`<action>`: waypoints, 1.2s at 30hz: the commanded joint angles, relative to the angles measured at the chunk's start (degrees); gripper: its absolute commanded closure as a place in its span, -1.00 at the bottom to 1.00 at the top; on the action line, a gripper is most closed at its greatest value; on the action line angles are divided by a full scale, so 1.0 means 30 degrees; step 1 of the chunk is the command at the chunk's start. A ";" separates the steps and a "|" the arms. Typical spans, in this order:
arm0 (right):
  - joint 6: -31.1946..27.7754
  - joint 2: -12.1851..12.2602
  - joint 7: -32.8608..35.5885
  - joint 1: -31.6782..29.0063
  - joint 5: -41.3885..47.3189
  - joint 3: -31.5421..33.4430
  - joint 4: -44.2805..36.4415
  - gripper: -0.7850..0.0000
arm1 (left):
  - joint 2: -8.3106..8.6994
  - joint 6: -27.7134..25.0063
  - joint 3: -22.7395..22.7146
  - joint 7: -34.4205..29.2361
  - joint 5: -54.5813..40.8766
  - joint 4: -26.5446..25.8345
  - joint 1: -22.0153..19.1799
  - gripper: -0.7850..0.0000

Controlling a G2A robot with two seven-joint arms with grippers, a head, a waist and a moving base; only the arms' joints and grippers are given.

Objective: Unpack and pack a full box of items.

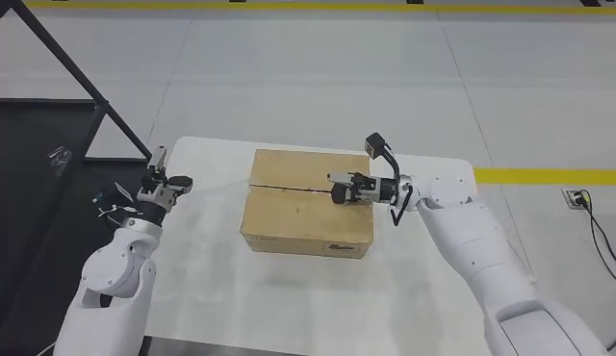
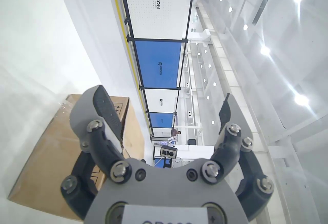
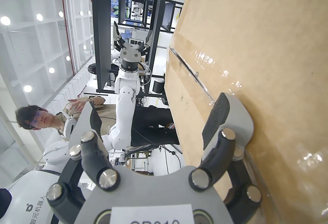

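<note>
Box (image 1: 306,207) of stiff cardboard, which we judge heavy, slick along its tape (image 1: 289,189) and best taken at the flap edges, sits at table (image 1: 212,289) centre, right gripper (image 1: 334,185) spread on its lid at 3 o'clock, left gripper (image 1: 162,175) spread at 9 o'clock, apart.

A white table (image 1: 289,303) carries one closed, taped cardboard box (image 1: 289,214) near its middle.

A plain brown cardboard box (image 1: 306,216) sits flat near the far edge of the tabletop (image 1: 289,298), about midway between its side edges. It is shut. Its two top flaps meet at a dark seam (image 1: 289,188) running crosswise under glossy clear tape (image 3: 205,56).
</note>
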 commanded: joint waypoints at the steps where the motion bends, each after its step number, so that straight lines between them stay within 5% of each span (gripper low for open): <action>1: 0.0001 0.0000 0.0000 0.0000 0.0000 0.0000 0.0000 -1.00 | 0.0006 0.0018 0.0067 0.0321 0.0495 0.0249 0.0096 -1.00; 14: 0.0001 0.0000 0.0000 0.0000 0.0000 0.0000 0.0000 -1.00 | -0.0371 0.1449 0.1921 -0.1250 -0.0743 0.5708 -0.1345 -1.00; 36: 0.0001 0.0000 0.0000 0.0000 0.0000 0.0000 0.0000 -1.00 | -0.1939 -0.0717 0.5731 -0.1202 -0.0906 1.5527 -0.8259 -1.00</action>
